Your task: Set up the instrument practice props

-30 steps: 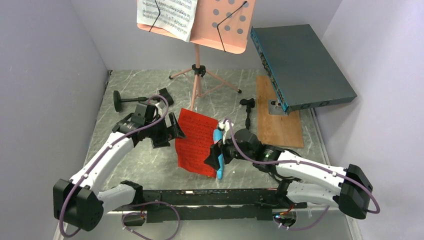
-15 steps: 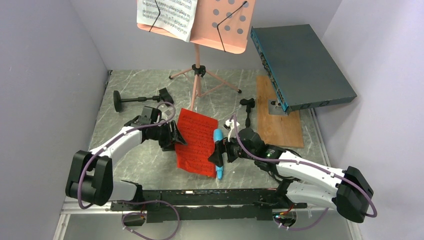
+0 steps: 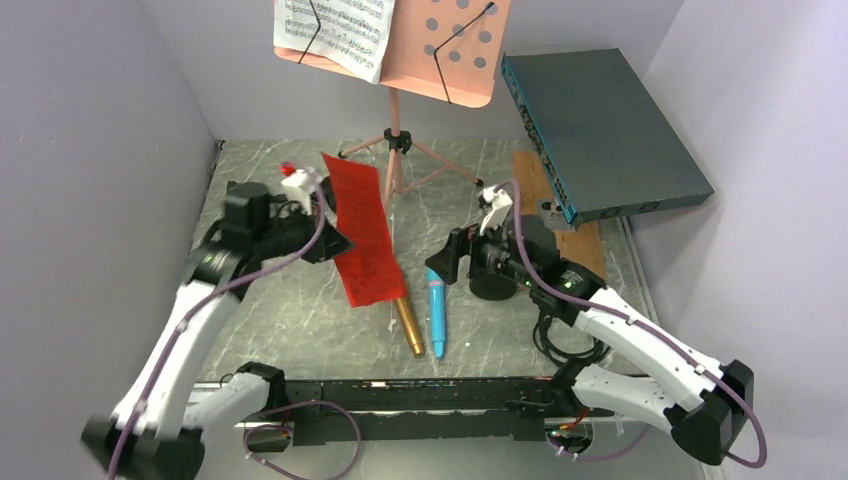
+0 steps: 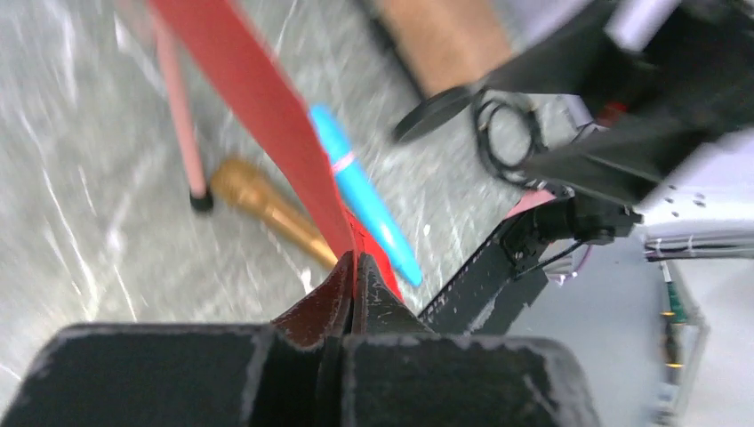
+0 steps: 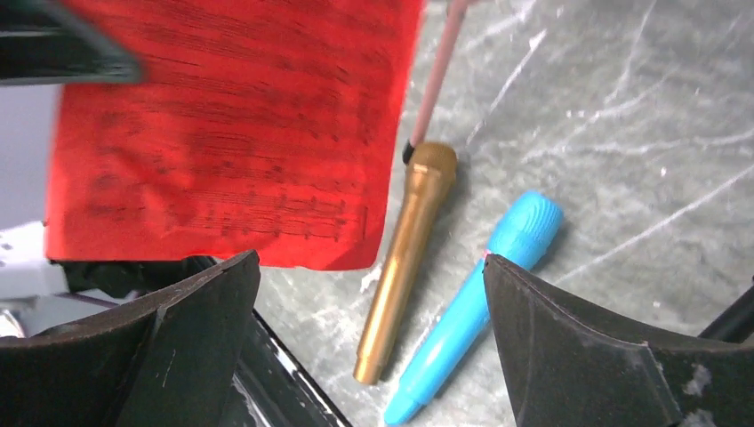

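Red sheet-music page (image 3: 362, 235) hangs clear of the tabletop (image 3: 280, 310), with your left claw (image 4: 354, 277) clamped on its edge. You're mid-step: that page belongs on the pink music desk (image 3: 462, 60), whose left half carries the white page (image 3: 335, 30) while the right half looks bare. Next, I judge, you need height and a flat approach behind the black wire clip (image 3: 447, 70). Your right claw (image 3: 447, 268) stands wide apart, holding nothing, over the gold microphone (image 3: 407, 326) and blue microphone (image 3: 437, 320). The dark-teal box (image 3: 610, 130) is shut, its contents unseen.
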You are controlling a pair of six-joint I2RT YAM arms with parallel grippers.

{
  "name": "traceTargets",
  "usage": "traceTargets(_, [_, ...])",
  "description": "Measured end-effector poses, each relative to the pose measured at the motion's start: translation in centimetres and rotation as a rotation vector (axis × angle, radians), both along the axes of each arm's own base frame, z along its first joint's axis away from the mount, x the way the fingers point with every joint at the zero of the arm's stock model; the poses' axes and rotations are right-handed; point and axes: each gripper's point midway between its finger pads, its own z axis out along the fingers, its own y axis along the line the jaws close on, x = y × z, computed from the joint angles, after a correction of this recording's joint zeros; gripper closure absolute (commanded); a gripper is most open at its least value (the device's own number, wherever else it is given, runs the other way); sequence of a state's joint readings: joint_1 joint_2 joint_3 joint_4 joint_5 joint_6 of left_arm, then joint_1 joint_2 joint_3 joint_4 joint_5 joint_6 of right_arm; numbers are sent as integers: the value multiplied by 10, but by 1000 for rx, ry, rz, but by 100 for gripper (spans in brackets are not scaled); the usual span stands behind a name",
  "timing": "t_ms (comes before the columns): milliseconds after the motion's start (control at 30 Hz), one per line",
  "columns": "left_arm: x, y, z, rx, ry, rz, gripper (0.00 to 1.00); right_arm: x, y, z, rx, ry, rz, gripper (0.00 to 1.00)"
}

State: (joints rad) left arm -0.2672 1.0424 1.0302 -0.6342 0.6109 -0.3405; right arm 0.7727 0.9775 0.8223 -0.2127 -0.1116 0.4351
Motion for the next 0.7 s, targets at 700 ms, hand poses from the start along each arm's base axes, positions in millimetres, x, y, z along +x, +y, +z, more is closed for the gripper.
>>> traceTargets(700, [-75, -25, 185, -251, -734, -444, 100, -15, -2, 176, 472, -135, 293, 19])
